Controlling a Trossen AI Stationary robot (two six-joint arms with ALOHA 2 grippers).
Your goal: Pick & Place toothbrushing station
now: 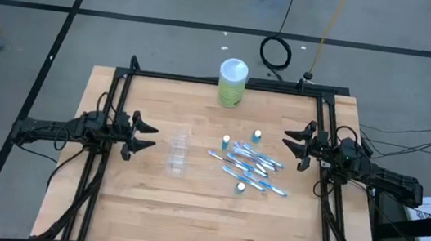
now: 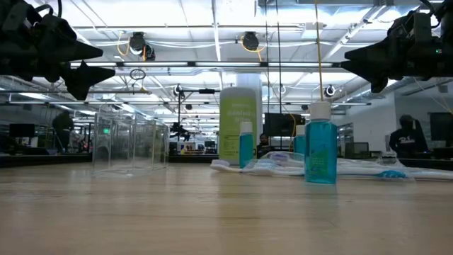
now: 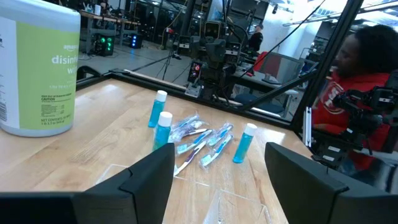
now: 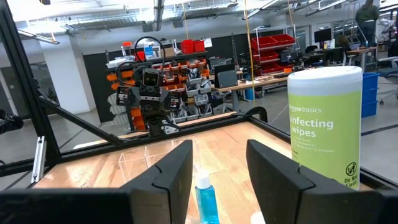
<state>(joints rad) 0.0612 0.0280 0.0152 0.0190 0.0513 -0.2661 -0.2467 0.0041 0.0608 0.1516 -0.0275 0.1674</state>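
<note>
Toothbrushes: seen from above, a loose pile [image 1: 249,165] is laid on the wooden table [image 1: 187,216], right of centre.
Tubes, high view: three teal tubes are counted around the pile, one [image 1: 226,142] at its far left, one [image 1: 257,135] behind it, one [image 1: 241,188] at its near edge.
Box, high view: the clear box [image 1: 178,153] is found left of the pile, apart from it.
Canister, high view: the green canister [image 1: 232,82] is set upright near the far edge.
Left gripper, high view: [image 1: 144,136] is held at the table's left side, jaws apart, nothing between them.
Right gripper, high view: [image 1: 293,145] is held at the right side, jaws apart, empty.
Low view, box: [image 2: 129,145] is seen on the left, resting on the table.
Low view, tubes: one [image 2: 320,149] stands nearest, one [image 2: 245,144] stands in front of the canister [image 2: 239,124].
Low view, toothbrushes: [image 2: 283,166] are laid flat between the tubes.
Low view, grippers: both are held above the table, touching nothing.
Left wrist view: the fingers [image 3: 152,177] are spread; beyond them the toothbrushes [image 3: 202,142] and three tubes [image 3: 163,129] are seen, the canister [image 3: 37,68] to one side, a person [image 3: 354,93] in red beyond the table.
Right wrist view: the fingers [image 4: 177,171] are spread; one tube [image 4: 206,195] shows between them, the canister [image 4: 324,121] close by.
</note>
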